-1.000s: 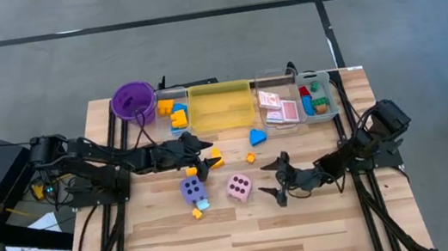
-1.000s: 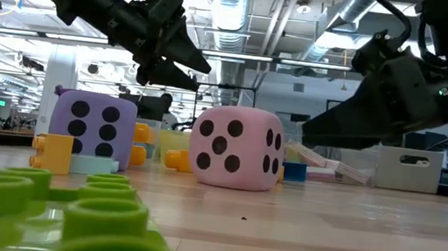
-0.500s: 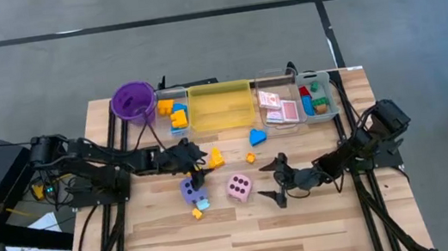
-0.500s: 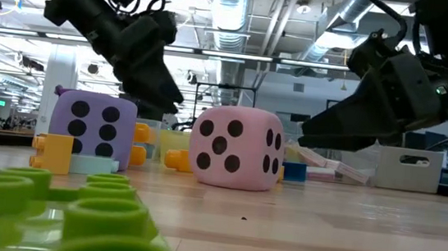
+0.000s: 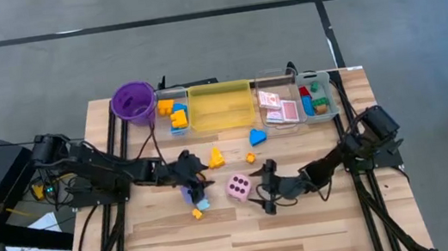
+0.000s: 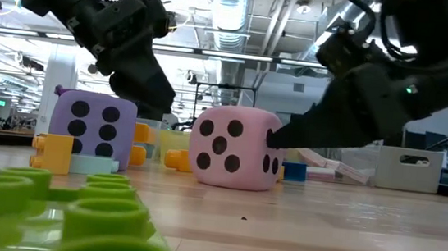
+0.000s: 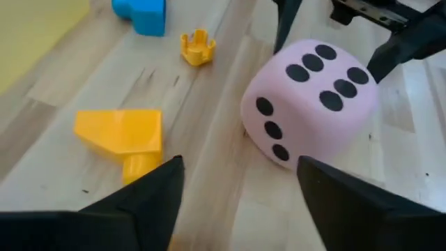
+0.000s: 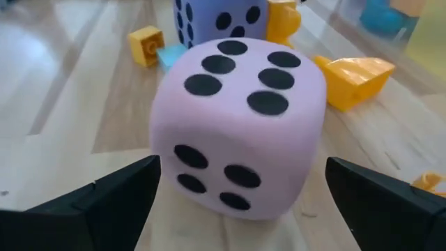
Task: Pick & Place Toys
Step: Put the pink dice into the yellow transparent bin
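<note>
Standing by the desk, I can see the right pincer spread wide and low, fingers on either side of the pink die without pinching it. The left pincer hangs over the purple die, jaws spread and holding nothing, near a yellow block. Both dice sit mid-desk, well apart from the trays and purple cup along the far edge.

**Bright, even, soft at close range**

Lit from ceiling strips overhead in the low view. Faint shadows only beneath the pink die. Blurred badly on the nearest green block. Soft-edged on wrist-view fingers.
</note>
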